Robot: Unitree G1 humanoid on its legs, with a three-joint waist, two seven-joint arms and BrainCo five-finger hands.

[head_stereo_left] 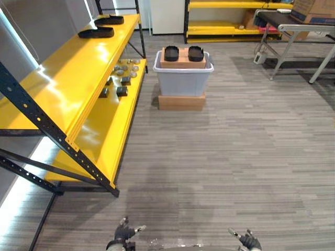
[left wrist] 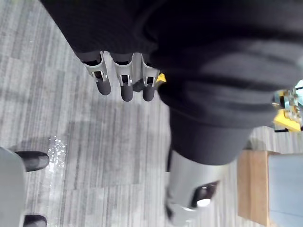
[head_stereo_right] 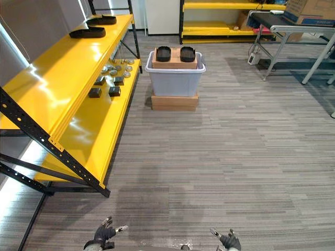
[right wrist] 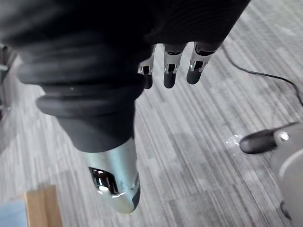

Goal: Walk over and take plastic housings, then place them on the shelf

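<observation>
Two black plastic housings (head_stereo_left: 171,53) (head_stereo_left: 195,53) lie side by side on a cardboard box (head_stereo_left: 183,62) set in a grey tub (head_stereo_left: 182,79) straight ahead across the floor. Two more black housings (head_stereo_left: 96,32) (head_stereo_left: 109,20) rest on the top board of the yellow shelf (head_stereo_left: 68,78) at the left. My left hand (head_stereo_left: 124,231) and right hand (head_stereo_left: 248,240) hang low at the near edge, far from the tub, both open and holding nothing. The left hand's fingers (left wrist: 124,85) and the right hand's fingers (right wrist: 170,71) stay relaxed over bare floor.
The tub stands on a flat cardboard box (head_stereo_left: 181,101). Small grey and dark parts (head_stereo_left: 121,77) lie on the shelf's lower board. A metal table (head_stereo_left: 293,31) with a cardboard carton (head_stereo_left: 313,10) stands at the far right, another yellow shelf (head_stereo_left: 225,21) behind. Grey carpet lies between.
</observation>
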